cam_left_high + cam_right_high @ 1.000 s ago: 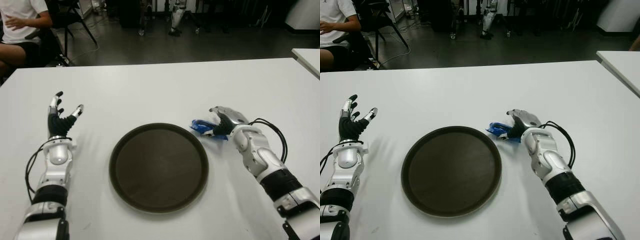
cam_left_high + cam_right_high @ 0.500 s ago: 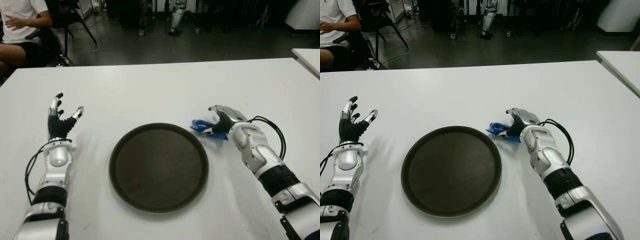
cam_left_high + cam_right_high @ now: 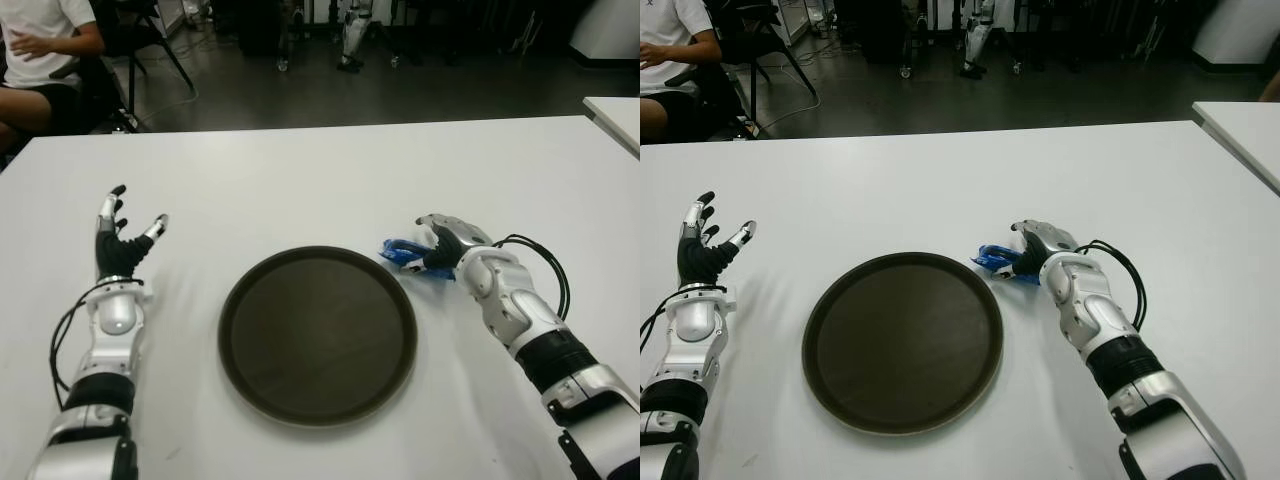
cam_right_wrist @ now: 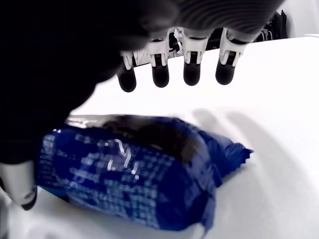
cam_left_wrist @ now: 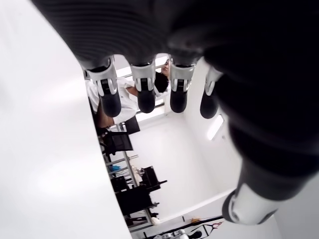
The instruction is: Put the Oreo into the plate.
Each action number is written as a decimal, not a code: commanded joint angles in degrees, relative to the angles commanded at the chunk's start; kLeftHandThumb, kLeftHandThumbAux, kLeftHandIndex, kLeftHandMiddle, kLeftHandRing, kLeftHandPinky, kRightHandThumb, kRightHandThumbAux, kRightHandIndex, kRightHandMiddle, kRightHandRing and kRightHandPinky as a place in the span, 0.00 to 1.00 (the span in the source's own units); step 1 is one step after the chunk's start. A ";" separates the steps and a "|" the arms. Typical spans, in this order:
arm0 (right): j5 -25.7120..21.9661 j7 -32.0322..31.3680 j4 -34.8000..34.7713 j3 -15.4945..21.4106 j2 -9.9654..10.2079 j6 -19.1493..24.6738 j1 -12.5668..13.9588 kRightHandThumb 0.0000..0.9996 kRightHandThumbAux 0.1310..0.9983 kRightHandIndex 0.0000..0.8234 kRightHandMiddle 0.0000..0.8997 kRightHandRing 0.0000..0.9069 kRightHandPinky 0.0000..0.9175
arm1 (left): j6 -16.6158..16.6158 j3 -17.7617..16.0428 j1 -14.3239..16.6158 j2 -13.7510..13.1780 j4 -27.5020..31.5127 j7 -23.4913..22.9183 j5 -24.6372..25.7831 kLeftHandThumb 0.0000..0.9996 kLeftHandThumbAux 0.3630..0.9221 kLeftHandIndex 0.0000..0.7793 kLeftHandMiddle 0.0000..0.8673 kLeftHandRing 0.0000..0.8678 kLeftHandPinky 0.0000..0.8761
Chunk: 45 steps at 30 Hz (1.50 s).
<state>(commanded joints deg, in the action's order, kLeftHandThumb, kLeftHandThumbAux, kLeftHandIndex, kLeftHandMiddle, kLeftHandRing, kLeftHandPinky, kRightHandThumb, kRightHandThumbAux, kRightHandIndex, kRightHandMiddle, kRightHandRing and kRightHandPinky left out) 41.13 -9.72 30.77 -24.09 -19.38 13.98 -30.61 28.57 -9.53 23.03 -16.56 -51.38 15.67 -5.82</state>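
Item 1: bench (image 3: 330, 175), white, carrying all items below.

Item 2: plate (image 3: 318, 335), round, dark brown, lying flat near the middle of the bench, nothing on it.

Item 3: Oreo (image 3: 402, 253), a blue wrapped pack, lying on the bench just beside the plate's far right rim, outside the plate. In the right wrist view the pack (image 4: 134, 172) lies flat on the white surface.

Item 4: right robot hand (image 3: 447, 240), right of the plate, arched over the Oreo. Fingers (image 4: 192, 67) extended above the pack, thumb down at one end of it; fingers not closed around the pack, nothing gripped.

Item 5: left robot hand (image 3: 121, 236), left of the plate and well apart from it, fingers (image 5: 143, 87) spread and pointing away from the robot, holding nothing.

Item 6: person (image 3: 40, 50), seated beyond the bench's far left corner, partly in view.
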 joint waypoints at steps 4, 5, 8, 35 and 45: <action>-0.50 -0.83 0.62 0.04 0.24 0.30 -0.18 0.00 0.47 0.00 0.00 0.00 0.00 | 0.82 0.06 0.06 -0.12 -0.43 0.05 -0.19 0.00 0.74 0.01 0.02 0.02 0.00; -0.72 -1.11 0.79 0.10 0.33 0.35 -0.20 0.00 0.48 0.00 0.00 0.00 0.00 | 1.02 0.03 0.08 -0.12 -0.55 0.05 -0.21 0.00 0.75 0.01 0.02 0.02 0.00; -1.66 -1.83 0.87 0.46 0.59 0.33 0.04 0.00 0.49 0.00 0.00 0.00 0.00 | 1.54 -0.17 0.21 -0.05 -1.00 -0.09 -0.05 0.00 0.76 0.01 0.03 0.02 0.00; -14.34 -13.72 3.44 4.85 2.55 5.82 -0.62 0.00 0.59 0.00 0.00 0.00 0.00 | 1.15 -0.22 0.34 -0.31 -1.04 0.15 -0.34 0.00 0.79 0.00 0.02 0.02 0.02; -13.80 -13.12 2.21 4.18 2.08 5.63 -0.05 0.00 0.60 0.00 0.00 0.00 0.00 | 1.16 -0.29 -0.31 0.03 0.47 -0.12 -0.03 0.00 0.81 0.00 0.02 0.01 0.01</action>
<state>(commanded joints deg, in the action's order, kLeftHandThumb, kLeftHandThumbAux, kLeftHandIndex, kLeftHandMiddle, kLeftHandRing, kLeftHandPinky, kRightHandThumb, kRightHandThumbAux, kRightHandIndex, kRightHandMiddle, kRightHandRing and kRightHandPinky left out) 27.33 -22.84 32.98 -19.91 -17.31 19.61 -30.66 29.72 -9.82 22.73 -16.53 -50.91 15.54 -5.85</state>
